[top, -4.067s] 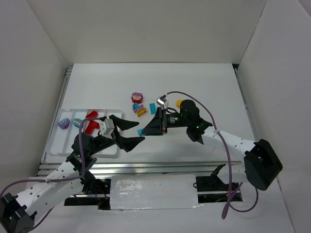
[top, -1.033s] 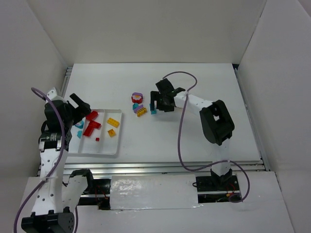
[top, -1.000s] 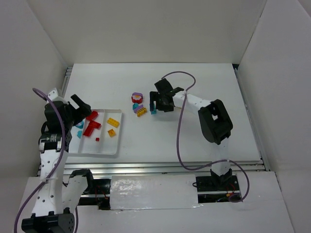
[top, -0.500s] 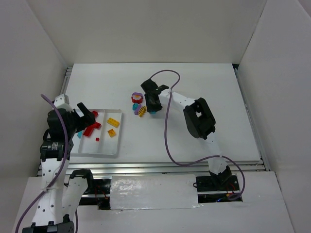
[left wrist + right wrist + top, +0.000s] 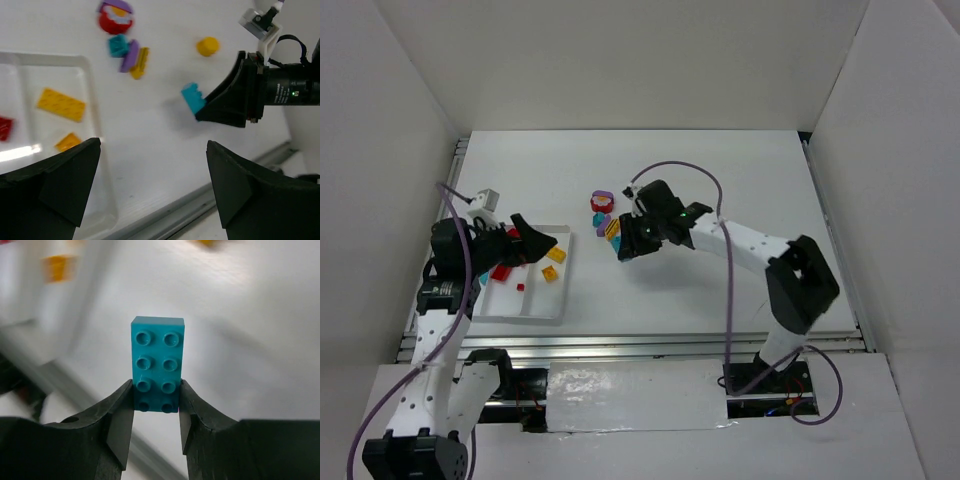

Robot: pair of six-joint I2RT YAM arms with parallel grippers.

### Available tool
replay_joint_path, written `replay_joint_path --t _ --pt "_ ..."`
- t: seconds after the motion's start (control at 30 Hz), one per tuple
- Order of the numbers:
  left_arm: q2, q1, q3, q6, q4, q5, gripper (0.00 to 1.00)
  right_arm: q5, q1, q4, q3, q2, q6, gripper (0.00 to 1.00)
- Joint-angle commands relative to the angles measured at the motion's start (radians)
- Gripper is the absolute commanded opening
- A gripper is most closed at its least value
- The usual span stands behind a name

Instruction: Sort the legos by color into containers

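My right gripper (image 5: 156,401) is shut on a teal-blue studded lego (image 5: 157,362) and holds it above the table. In the left wrist view that lego (image 5: 193,98) sticks out of the right gripper (image 5: 210,107). From above, the right gripper (image 5: 623,248) hangs just right of the white tray (image 5: 535,312). The tray holds yellow legos (image 5: 556,254), red legos (image 5: 500,270) and a teal one (image 5: 483,281). My left gripper (image 5: 535,243) hovers open and empty over the tray, its fingers (image 5: 55,180) spread wide.
Loose legos lie behind the right gripper: a red and purple round one (image 5: 602,201), a small teal one (image 5: 599,218), a purple and a yellow one (image 5: 611,229). A round yellow lego (image 5: 207,46) sits farther right. Metal rails (image 5: 620,345) run along the table's near edge.
The right gripper shut on the teal-blue lego, lifted it and drew it toward the near left. The left gripper swung right, over the tray, and stayed open.
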Motion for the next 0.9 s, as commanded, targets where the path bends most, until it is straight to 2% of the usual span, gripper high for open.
replay_joint_path --t 0.0,0.07,0.1,0.13,0.17,0.23,0.4,0.6,0.7,0.73,0.8,0.83,0.87 --pt "0.032 -0.009 -0.096 -0.142 0.283 0.407 1.00 -0.472 0.036 0.249 -0.096 -0.164 0.009 0.00" --pt "0.038 -0.023 -0.117 -0.198 0.398 0.453 0.99 -0.585 0.047 0.313 -0.138 -0.219 0.040 0.00" --pt "0.041 -0.029 -0.140 -0.244 0.441 0.472 1.00 -0.642 0.049 0.403 -0.182 -0.233 0.084 0.00" --pt "0.041 -0.048 -0.150 -0.267 0.484 0.490 0.99 -0.752 0.055 0.451 -0.202 -0.246 0.115 0.00" --pt "0.040 -0.058 -0.159 -0.313 0.560 0.522 1.00 -0.792 0.055 0.558 -0.221 -0.265 0.145 0.00" --pt "0.037 -0.081 -0.174 -0.347 0.621 0.544 1.00 -0.846 0.061 0.623 -0.247 -0.280 0.217 0.00" --pt "-0.002 -0.166 -0.200 -0.424 0.774 0.567 1.00 -0.911 0.069 0.758 -0.250 -0.300 0.314 0.00" --pt "0.000 -0.192 -0.194 -0.408 0.764 0.576 0.98 -0.928 0.070 0.815 -0.250 -0.314 0.353 0.00" --pt "0.011 -0.196 -0.208 -0.436 0.817 0.590 0.91 -0.919 0.070 0.809 -0.236 -0.303 0.357 0.00" --pt "0.014 -0.200 -0.212 -0.451 0.843 0.598 0.83 -0.919 0.070 0.818 -0.233 -0.294 0.359 0.00" --pt "0.023 -0.209 -0.225 -0.490 0.910 0.613 0.76 -0.916 0.070 0.827 -0.219 -0.274 0.371 0.00" --pt "0.027 -0.212 -0.228 -0.512 0.931 0.618 0.65 -0.911 0.070 0.819 -0.212 -0.268 0.371 0.00" --pt "0.031 -0.213 -0.231 -0.522 0.948 0.621 0.57 -0.902 0.070 0.807 -0.193 -0.260 0.359 0.00"
